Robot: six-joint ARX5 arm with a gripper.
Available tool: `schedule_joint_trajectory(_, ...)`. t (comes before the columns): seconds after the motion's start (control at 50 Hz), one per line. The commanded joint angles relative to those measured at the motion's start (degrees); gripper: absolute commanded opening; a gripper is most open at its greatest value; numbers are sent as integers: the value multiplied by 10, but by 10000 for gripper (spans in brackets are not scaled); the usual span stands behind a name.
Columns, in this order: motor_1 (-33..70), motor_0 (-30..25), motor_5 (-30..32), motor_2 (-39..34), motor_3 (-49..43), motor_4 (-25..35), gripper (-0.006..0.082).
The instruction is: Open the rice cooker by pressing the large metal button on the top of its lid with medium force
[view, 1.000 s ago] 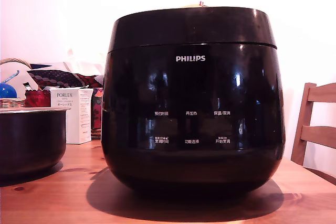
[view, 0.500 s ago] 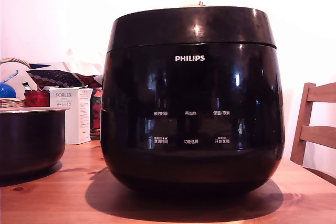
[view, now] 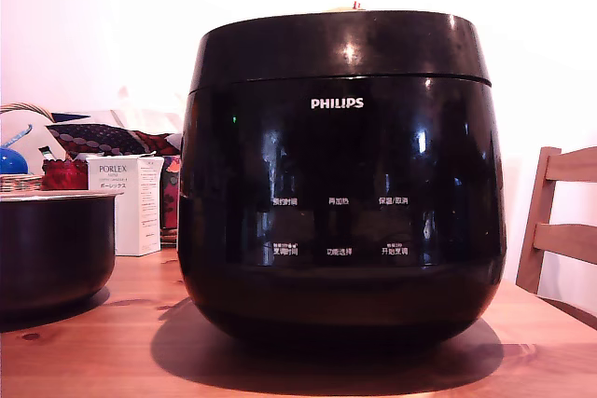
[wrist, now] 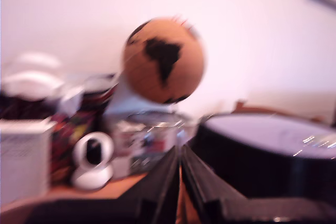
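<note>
The rice cooker (view: 340, 230) has edged slightly toward the exterior view's left; its lid (view: 340, 44) is still down. It stands in the middle of the wooden desk (view: 93, 351), before a pale wall (view: 75, 25). There is one cooker, one dark pot (view: 51, 249), one white box (view: 126, 202) and one wooden chair (view: 560, 230). The blurred wrist view shows the tool (wrist: 180, 153), its two fingers nearly touching and gripping nothing, with one orange globe (wrist: 164, 60) beyond.

lid (view: 340, 44) top: hidden, exterior view | chair (view: 567, 241): cut off at exterior view's right edge | wrist view: blurred
</note>
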Motion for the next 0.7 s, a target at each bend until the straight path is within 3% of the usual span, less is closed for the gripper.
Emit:
schedule_joint_trajectory(0.0, 21, -18, -5, 6, 4, 0, -21)
schedule_joint_trajectory(0.2, 74, -87, -16, 10, 52, -2, -21)
schedule_joint_trajectory(0.34, 128, -146, -15, 26, 82, -36, -21)
schedule_joint_trajectory(0.68, 326, -297, 17, 92, 162, -88, -21)
